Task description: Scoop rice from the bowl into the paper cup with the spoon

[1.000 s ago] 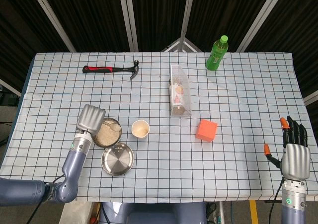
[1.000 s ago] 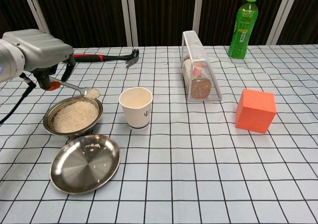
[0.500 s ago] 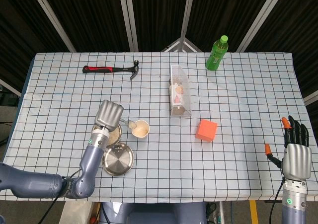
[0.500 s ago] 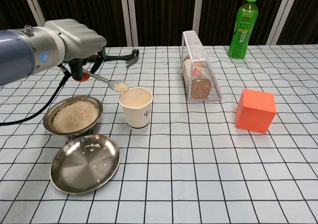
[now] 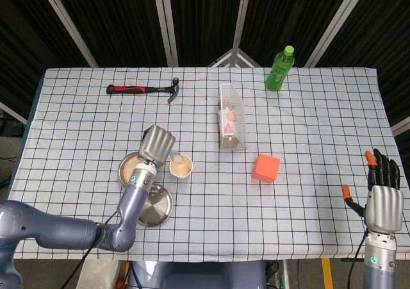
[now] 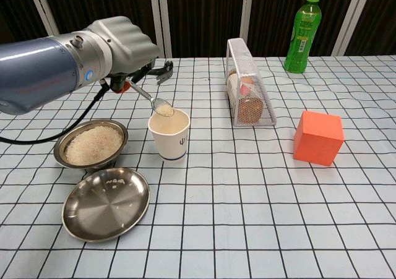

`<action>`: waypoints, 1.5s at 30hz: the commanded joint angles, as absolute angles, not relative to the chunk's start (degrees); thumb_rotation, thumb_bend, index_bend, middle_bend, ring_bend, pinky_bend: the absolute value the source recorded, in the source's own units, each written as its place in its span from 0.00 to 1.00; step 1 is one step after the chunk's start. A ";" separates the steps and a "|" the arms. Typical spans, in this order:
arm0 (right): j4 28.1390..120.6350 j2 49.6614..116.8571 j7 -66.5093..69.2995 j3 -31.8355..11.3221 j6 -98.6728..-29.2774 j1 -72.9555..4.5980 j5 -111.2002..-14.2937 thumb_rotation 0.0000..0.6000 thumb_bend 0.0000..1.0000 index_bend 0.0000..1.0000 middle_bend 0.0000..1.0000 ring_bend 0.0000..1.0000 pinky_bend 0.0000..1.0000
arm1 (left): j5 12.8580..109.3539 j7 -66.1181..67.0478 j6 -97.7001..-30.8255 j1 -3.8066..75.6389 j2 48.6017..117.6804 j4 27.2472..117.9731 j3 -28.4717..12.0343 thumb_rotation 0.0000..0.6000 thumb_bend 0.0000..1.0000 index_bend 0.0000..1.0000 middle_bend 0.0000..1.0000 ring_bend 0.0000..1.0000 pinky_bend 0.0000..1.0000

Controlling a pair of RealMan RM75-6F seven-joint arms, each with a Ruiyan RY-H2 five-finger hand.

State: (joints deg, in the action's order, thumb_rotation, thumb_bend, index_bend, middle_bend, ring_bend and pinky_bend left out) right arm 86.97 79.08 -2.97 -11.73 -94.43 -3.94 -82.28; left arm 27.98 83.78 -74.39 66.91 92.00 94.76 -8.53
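Left robot hand (image 6: 120, 41) gripped the spoon (image 6: 150, 99), its rice-loaded tip tilted down just over the rim of the paper cup (image 6: 169, 133). Bowl (image 6: 90, 144) of rice sat on the bench (image 6: 260, 186) just left of the cup, steel plate (image 6: 106, 202) in front of it. Right robot hand (image 5: 382, 199) hung off the bench's right edge, fingers apparently spread, holding nothing.
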 commanded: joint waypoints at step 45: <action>86.65 79.39 -2.99 -12.01 -94.70 -4.06 -82.26 1.00 0.38 0.00 0.00 0.00 0.00 | 65.68 88.74 -63.85 70.76 86.27 85.22 8.57 1.00 0.50 0.55 1.00 1.00 1.00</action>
